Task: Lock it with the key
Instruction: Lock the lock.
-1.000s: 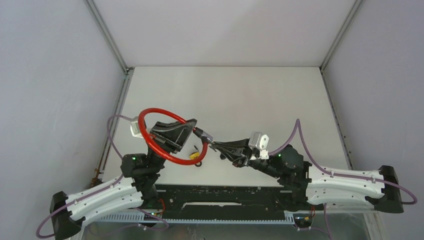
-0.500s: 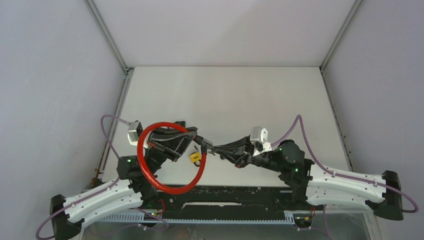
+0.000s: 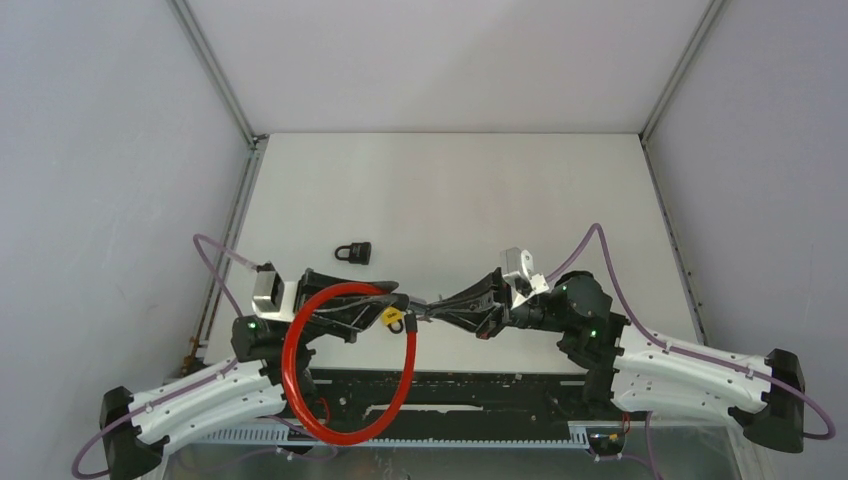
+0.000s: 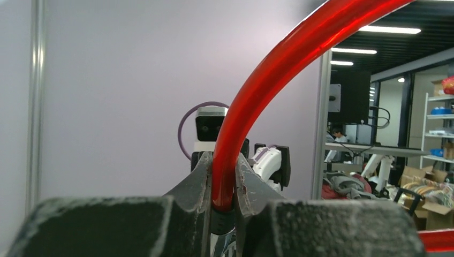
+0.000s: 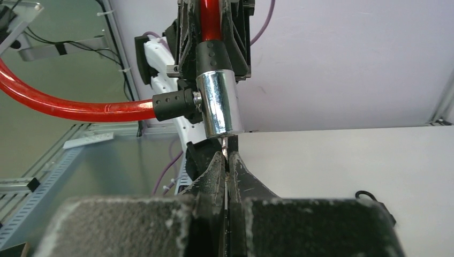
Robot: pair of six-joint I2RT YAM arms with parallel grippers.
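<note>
Nearest, at the desk's front edge, two white-shelled arms are bolted side by side, the left arm (image 3: 200, 395) and the right arm (image 3: 690, 365), each ending in matte black, rough-grained jaws. Over that same edge hangs the single glossy red plastic-coated cable lock (image 4: 270, 80), its smooth round cable making one big loop. Just beyond the bases, the left jaws are pinched tight on the red cable close to its end, the cable filling the narrow gap between them. The cable's two ends sit in two black dimpled collars (image 5: 174, 104) that meet a polished chrome cylinder lock head (image 5: 219, 104), held above the desk between the two arms. From the opposite side, the right jaws are pressed together on one thin flat metal key (image 5: 226, 149), whose blade runs straight into the cylinder's end. A small yellow padlock lies on the desk below the lock head. Farther back, one small black padlock (image 3: 353, 252) with a curved shackle lies on the matte off-white desk (image 3: 450, 200), well apart from the arms. Behind, pale grey panel walls (image 3: 450, 60) close in the space.
</note>
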